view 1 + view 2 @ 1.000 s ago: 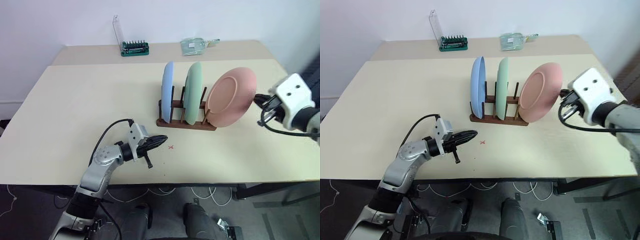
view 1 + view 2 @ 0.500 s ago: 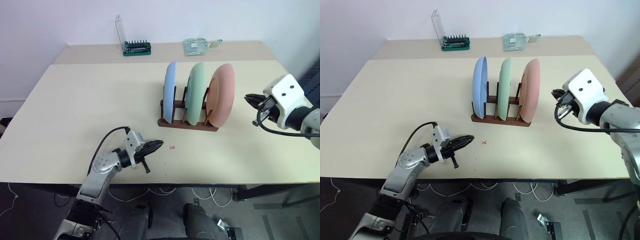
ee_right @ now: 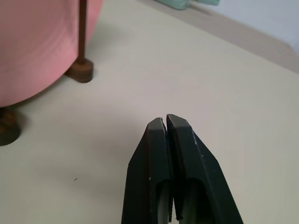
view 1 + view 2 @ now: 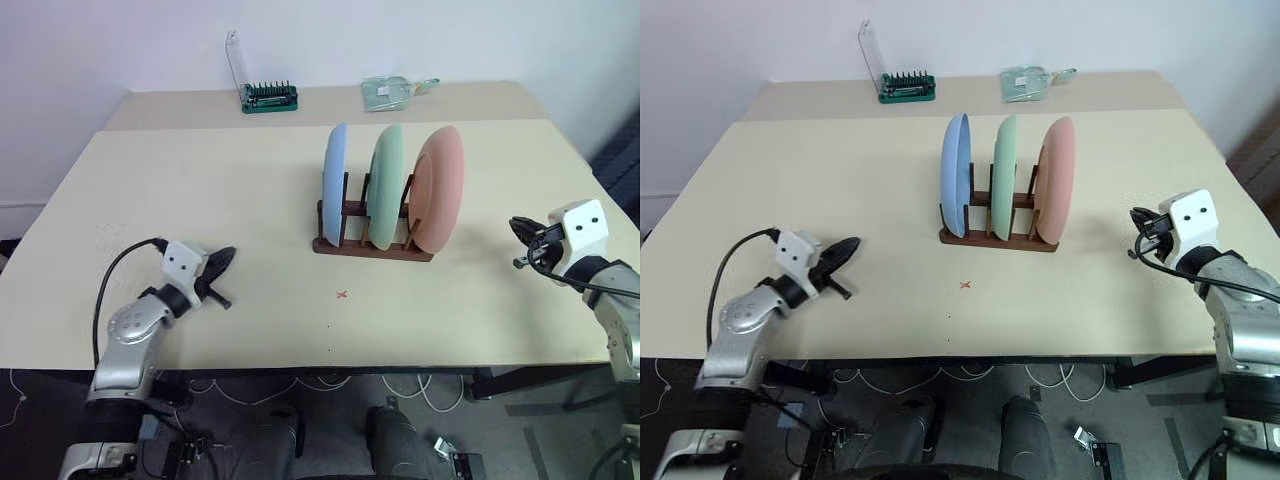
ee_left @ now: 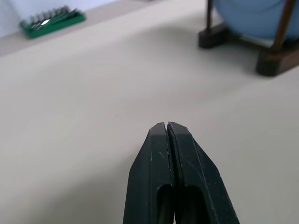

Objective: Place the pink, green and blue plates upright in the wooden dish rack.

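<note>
Plates all racked: blue plate (image 4: 335,185), green plate (image 4: 386,185), pink plate (image 4: 440,203) upright in wooden dish rack (image 4: 372,246). Left gripper (image 4: 222,260), right gripper (image 4: 519,228) pinched closed, empty, well apart. Risk imo: stray arm swing bumps pink plate, it tips.

We read no text, label or number anywhere; only small red x mark (image 4: 342,294) on table (image 4: 200,200), near front edge.

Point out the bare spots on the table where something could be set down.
Free: the wide stretch between the left gripper and the wooden dish rack, and the strip between the rack and the right gripper. Crowded: the far edge, with the green bit holder and clear packet.
</note>
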You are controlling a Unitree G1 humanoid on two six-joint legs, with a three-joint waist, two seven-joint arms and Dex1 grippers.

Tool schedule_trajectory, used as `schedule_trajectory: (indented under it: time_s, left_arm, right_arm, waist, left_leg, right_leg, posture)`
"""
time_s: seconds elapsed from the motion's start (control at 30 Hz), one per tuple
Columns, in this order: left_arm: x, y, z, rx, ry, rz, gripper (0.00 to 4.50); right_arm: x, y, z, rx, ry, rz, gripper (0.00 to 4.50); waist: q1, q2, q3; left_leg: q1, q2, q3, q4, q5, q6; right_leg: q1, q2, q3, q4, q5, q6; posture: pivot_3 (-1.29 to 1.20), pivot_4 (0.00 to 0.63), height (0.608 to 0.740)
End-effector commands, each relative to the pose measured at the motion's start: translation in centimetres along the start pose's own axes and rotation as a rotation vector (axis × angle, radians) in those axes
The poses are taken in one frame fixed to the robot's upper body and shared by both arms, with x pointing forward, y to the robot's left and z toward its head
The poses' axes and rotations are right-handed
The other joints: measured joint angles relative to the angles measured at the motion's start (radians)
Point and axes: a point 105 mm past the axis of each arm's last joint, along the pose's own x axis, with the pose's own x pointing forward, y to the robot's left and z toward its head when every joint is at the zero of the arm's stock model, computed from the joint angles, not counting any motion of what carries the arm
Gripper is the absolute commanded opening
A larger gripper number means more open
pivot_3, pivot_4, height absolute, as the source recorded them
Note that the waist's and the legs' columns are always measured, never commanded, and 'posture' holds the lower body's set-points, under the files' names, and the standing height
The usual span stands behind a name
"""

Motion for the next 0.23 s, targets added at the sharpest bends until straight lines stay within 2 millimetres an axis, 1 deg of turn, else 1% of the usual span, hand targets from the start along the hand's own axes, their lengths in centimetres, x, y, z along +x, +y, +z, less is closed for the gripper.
schedule_trajectory:
  time_s: [0.03,0.17,0.23]
  left_arm:
    - [-0.3,-0.2,2.0,0.040,-0.052,0.021,0.00]
    - [-0.3,-0.7,1.9,0.026,-0.046,0.037,0.00]
    - [-0.1,-0.9,1.9,0.024,-0.046,0.039,0.00]
  right_arm:
    - [0.7,-0.4,0.6,-0.015,-0.039,-0.005,0.06]
    - [1.4,0.1,-0.2,-0.023,-0.024,0.008,0.06]
    - [1.7,0.1,0.0,-0.016,-0.035,-0.002,0.06]
  waist:
    - [0.000,0.000,0.000]
    - [0.002,0.000,0.000]
    - [0.002,0.000,0.000]
  left_leg:
    - [0.000,0.000,0.000,0.000,0.000,0.000]
    - [0.000,0.000,0.000,0.000,0.000,0.000]
    - [0.000,0.000,0.000,0.000,0.000,0.000]
  right_leg:
    - [0.000,0.000,0.000,0.000,0.000,0.000]
    - [0.000,0.000,0.000,0.000,0.000,0.000]
    - [0.000,0.000,0.000,0.000,0.000,0.000]
  posture:
    - [0.00,0.150,0.740]
    - [0.00,0.150,0.740]
    - [0.00,0.150,0.740]
